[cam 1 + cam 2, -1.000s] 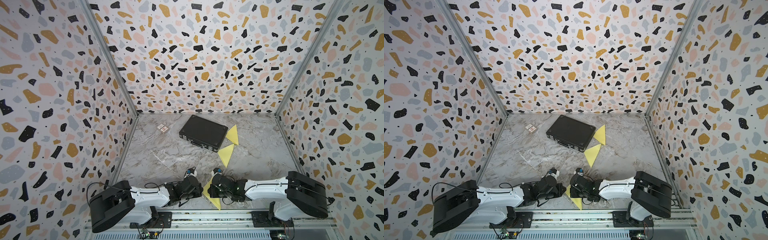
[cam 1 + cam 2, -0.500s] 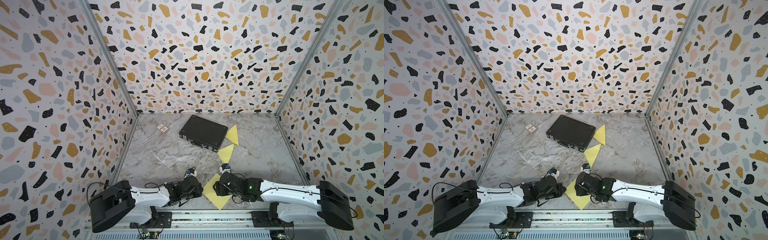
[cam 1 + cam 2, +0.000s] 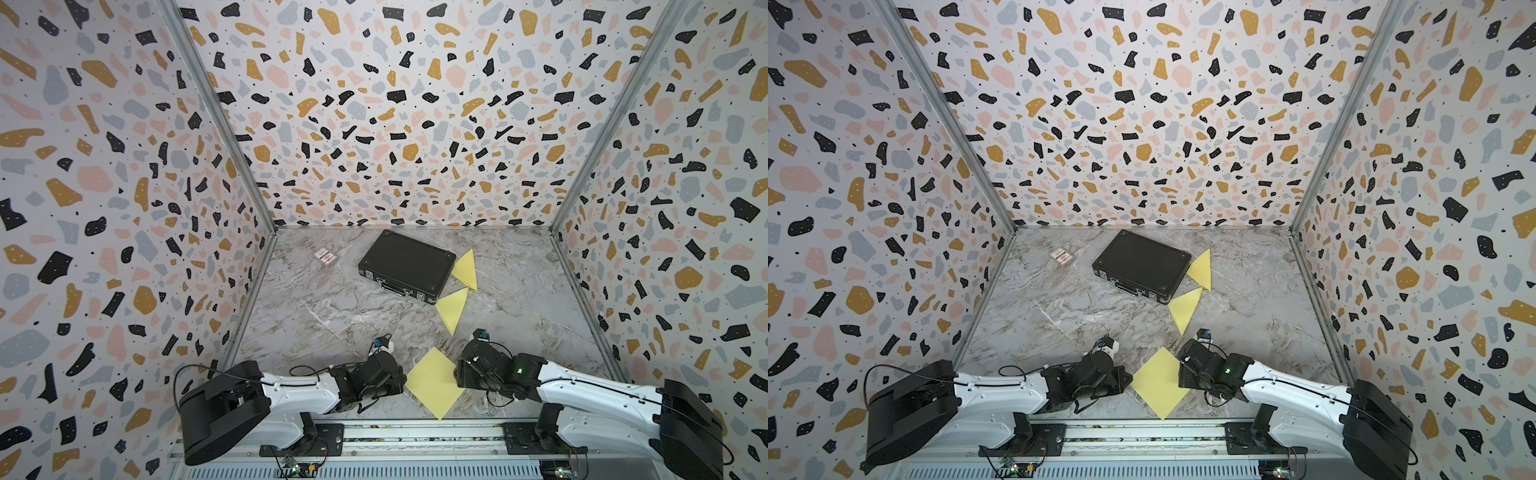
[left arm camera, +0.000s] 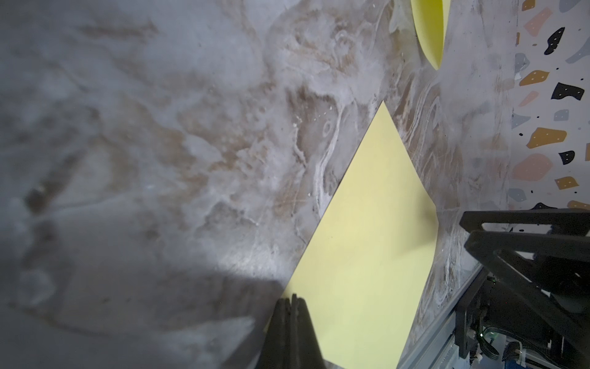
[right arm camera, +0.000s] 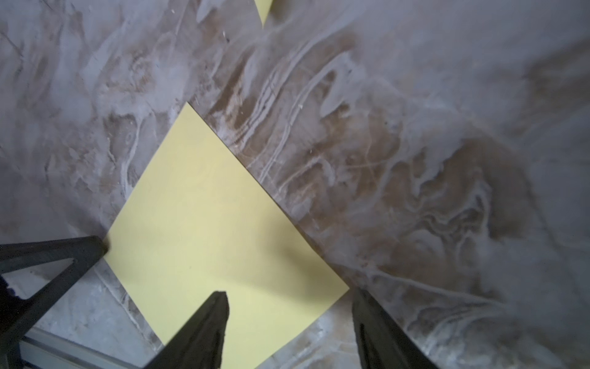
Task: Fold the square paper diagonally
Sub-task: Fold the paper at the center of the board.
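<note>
The square paper (image 3: 434, 382) (image 3: 1160, 382) is a pale yellow sheet lying flat and unfolded on the marble table, turned like a diamond near the front edge. My left gripper (image 3: 402, 380) (image 4: 292, 298) is shut, its tips resting at the sheet's left corner (image 4: 289, 289); I cannot tell whether any paper sits between them. My right gripper (image 3: 457, 374) (image 5: 289, 294) is open at the right corner. One of its fingers (image 5: 217, 306) is over the paper (image 5: 207, 223) and the other lies on bare table beyond that corner.
A black case (image 3: 407, 266) lies toward the back, with two folded yellow triangles (image 3: 466, 270) (image 3: 452, 307) beside it and a small card box (image 3: 325, 257) to its left. The metal rail (image 3: 415, 432) runs along the front edge. Patterned walls enclose three sides.
The right gripper has opened and let go of the paper. The sheet, bunched up narrow between the grippers a second ago, now lies flat. The right arm has shifted rightward; the left has not moved.
</note>
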